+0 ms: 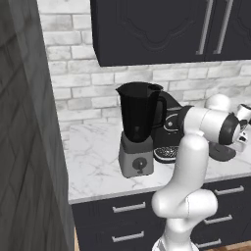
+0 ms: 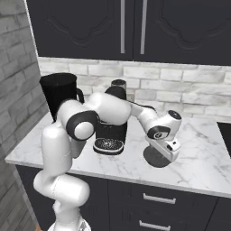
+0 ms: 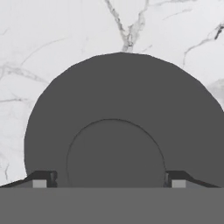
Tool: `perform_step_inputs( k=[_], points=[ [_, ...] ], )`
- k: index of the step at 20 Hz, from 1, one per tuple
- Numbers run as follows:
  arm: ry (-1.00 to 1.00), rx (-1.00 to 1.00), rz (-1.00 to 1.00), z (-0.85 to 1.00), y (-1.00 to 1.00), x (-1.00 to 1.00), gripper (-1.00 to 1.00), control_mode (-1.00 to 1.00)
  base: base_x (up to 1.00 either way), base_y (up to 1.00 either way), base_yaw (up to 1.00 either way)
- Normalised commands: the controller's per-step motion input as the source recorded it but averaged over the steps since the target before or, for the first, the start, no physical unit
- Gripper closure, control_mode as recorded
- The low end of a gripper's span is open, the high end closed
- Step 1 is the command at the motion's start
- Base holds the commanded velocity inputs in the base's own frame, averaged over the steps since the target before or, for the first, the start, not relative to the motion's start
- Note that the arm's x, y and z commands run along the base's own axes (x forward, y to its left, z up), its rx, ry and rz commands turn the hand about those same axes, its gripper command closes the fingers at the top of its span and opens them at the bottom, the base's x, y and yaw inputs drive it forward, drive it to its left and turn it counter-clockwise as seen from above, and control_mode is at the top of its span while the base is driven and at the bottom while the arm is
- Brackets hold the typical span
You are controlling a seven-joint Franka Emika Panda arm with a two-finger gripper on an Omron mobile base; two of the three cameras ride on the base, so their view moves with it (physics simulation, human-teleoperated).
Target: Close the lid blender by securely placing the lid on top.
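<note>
**Lid not yet lifted**

The lid (image 3: pixel 118 131), a round dark grey cap with a raised centre, lies flat on the marble counter (image 2: pixel 203 153), well apart from the blender (image 1: pixel 139 127), whose black jar stands open. The gripper (image 3: pixel 109 178) hovers just above it, fingers apart on either side of the centre knob. Grasping, carrying and placing remain.

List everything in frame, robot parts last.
blender: 1, black jar on grey base, counter left, mouth open
lid: 1, dark grey, flat on counter, right of coffee machine
coffee machine: 1, black, beside blender
counter: 1, white marble
upper cabinets: dark, above counter
drawers: dark, silver handles, below counter
brick wall: white-grey, behind counter
arm: 1, white, reaching right
tool: 1, open, fingertips astride lid's raised centre
</note>
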Motion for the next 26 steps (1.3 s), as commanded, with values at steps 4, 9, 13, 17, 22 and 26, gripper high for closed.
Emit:
perform_step_inputs(
  k=[4, 9, 13, 17, 22, 26],
  points=[
    [0.00, 0.00, 0.00, -0.40, 0.00, 0.29, -1.00, -1.00, 0.00, 0.00, 0.00],
    [0.00, -0.04, 0.00, -0.91, 0.24, 0.11, 1.00, -1.00, 0.00, 0.00, 0.00],
    [0.00, 0.00, 0.00, -0.48, 0.18, 0.18, 1.00, -1.00, 0.00, 0.00, 0.00],
    [0.00, 0.01, 0.00, -0.03, -0.02, 0.00, 1.00, -1.00, 0.00, 0.00, 0.00],
    [-0.15, 0.00, 0.03, 0.54, -0.05, -0.20, 1.00, -1.00, 0.00, 0.00, 0.00],
    [-0.21, 0.00, 0.09, 0.98, 0.00, -0.23, 1.00, -1.00, 0.00, 0.00, 0.00]
  ],
)
